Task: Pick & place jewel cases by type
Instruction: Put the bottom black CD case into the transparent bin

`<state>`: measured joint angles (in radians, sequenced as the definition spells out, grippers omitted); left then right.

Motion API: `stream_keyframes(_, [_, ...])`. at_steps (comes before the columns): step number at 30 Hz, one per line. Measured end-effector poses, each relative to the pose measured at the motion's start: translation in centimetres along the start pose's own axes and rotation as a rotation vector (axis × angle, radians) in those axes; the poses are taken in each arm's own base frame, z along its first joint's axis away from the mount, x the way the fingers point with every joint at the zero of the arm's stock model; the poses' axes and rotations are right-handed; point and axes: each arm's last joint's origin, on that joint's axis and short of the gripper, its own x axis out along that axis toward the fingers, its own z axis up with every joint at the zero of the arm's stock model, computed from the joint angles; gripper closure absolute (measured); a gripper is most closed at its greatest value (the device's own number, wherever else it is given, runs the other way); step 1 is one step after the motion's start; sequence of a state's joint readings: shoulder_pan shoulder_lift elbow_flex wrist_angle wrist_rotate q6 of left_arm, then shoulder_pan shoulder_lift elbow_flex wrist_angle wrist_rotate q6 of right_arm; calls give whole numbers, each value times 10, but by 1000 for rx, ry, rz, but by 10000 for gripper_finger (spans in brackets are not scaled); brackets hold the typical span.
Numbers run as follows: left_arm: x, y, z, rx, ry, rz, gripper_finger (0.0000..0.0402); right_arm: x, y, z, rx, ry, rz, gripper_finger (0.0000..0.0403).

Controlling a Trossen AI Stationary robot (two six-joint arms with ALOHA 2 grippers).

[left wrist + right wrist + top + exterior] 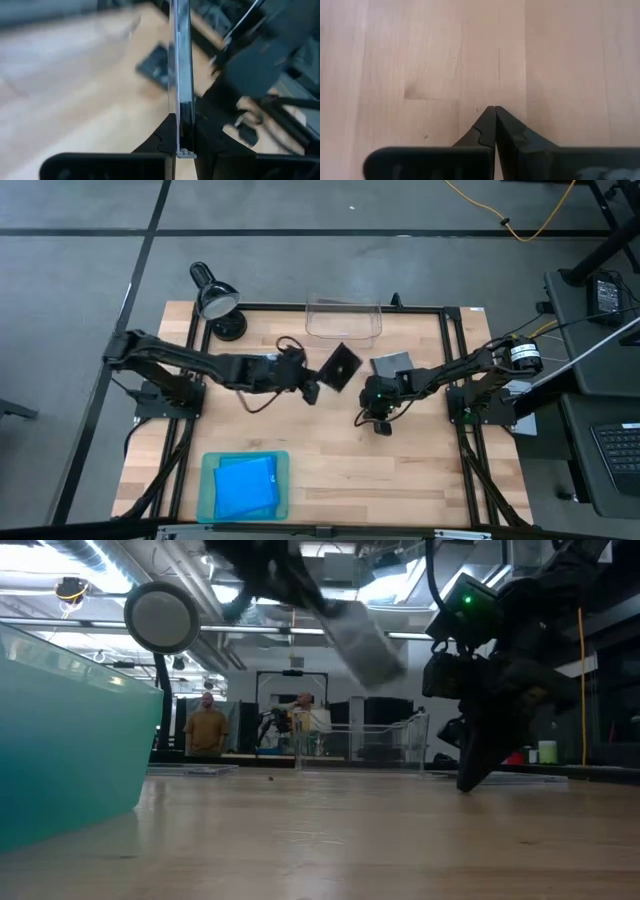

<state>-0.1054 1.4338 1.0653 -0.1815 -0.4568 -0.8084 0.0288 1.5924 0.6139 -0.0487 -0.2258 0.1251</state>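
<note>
Pincer (311, 391) of the outstretched left arm clamps a square dark grey plastic jewel case (339, 367), lifted tilted above the wooden table (330, 470) near the clear plastic bin (343, 320). Right pincer (494, 111), fingers together, points down; only the left wrist view shows the case edge-on.

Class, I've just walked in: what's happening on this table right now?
The left end effector is shut on a dark grey jewel case, holding it by its edge, tilted, above the middle of the wooden table. The right end effector is shut and empty, pointing down near the tabletop. Another grey case lies near the clear bin. Blue cases lie in the teal tray.
</note>
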Motion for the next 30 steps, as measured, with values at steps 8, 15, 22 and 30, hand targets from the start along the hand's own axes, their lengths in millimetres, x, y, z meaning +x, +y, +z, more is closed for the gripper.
stream_keyframes(8, [-71, -17, 27, 273, -276, -46, 380, 0, 2, 9, 96, -92, 41, 395])
stream_keyframes(15, [-117, -38, 36, 454, -462, -202, 380, -2, 4, 21, 190, -201, 94, 395])
stream_keyframes(22, [-138, -47, 32, 548, -508, -278, 380, -8, 8, 38, 275, -367, 175, 395])
stream_keyframes(30, [-148, -54, 21, 639, -504, -326, 380, -29, 19, 67, 169, -695, 355, 395])
